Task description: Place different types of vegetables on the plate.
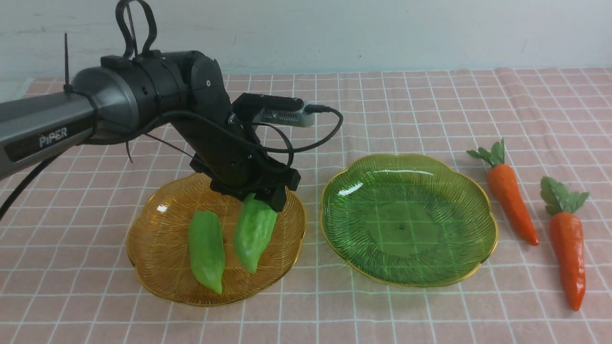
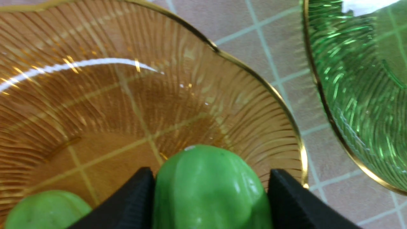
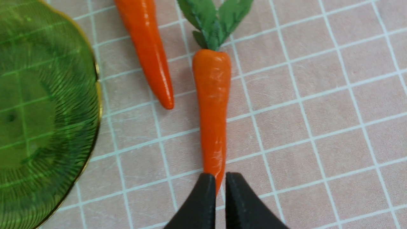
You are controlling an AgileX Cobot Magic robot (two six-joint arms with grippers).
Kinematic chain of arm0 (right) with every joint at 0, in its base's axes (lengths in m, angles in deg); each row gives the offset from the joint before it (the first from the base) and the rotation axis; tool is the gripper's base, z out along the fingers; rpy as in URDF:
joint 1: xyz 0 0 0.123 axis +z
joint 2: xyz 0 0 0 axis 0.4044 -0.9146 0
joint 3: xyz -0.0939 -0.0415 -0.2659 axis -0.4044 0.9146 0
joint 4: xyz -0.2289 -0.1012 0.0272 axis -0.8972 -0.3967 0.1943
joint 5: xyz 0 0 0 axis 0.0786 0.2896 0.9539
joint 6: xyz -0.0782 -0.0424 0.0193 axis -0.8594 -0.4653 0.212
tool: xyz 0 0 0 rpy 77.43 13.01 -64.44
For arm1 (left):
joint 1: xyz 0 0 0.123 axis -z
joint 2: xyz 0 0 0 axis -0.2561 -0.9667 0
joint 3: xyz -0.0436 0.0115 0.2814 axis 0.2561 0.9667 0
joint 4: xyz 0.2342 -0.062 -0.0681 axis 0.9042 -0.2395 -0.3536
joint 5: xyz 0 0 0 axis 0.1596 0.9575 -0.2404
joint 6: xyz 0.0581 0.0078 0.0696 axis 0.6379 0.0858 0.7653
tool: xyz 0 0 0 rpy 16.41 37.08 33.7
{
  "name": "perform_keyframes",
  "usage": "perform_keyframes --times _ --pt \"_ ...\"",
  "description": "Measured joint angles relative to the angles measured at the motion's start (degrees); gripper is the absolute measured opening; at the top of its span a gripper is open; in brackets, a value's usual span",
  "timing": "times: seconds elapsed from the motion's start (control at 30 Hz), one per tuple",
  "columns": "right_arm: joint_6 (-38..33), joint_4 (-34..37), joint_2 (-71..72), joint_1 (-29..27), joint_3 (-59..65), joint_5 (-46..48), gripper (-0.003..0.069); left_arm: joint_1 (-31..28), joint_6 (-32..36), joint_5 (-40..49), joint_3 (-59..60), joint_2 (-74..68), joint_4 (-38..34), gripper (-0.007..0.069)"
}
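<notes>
My left gripper [image 1: 260, 196] is shut on a light-green gourd [image 1: 253, 234], gripping its thick end, with the tip hanging down over the amber plate [image 1: 158, 210]. In the left wrist view the gourd [image 2: 210, 190] fills the gap between the black fingers [image 2: 136, 197]. A second gourd [image 1: 206, 251] lies on the amber plate beside it. The green plate [image 1: 406, 220] holds nothing. Two orange carrots [image 1: 511, 198] [image 1: 569, 248] lie on the cloth to its right. My right gripper [image 3: 221, 179] is shut and empty, above the tip of one carrot [image 3: 212, 108]; it is out of the front view.
A pink checked cloth [image 1: 430, 110] covers the table up to a white wall at the back. The two plates sit side by side with a narrow gap. The green plate's rim [image 2: 365, 79] shows close to the held gourd, and also in the right wrist view [image 3: 38, 111].
</notes>
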Motion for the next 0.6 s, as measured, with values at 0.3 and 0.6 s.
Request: perform_keyframes --times 0.3,0.6 --pt "-2.88 2.89 -8.49 -1.15 -0.11 -4.56 0.0272 0.00 -0.47 0.88 -0.17 -0.06 1.41 0.0557" --pt "-3.37 3.12 -20.57 -1.15 -2.21 -9.22 0.0538 0.00 -0.65 14.73 -7.53 2.13 9.92 0.0174"
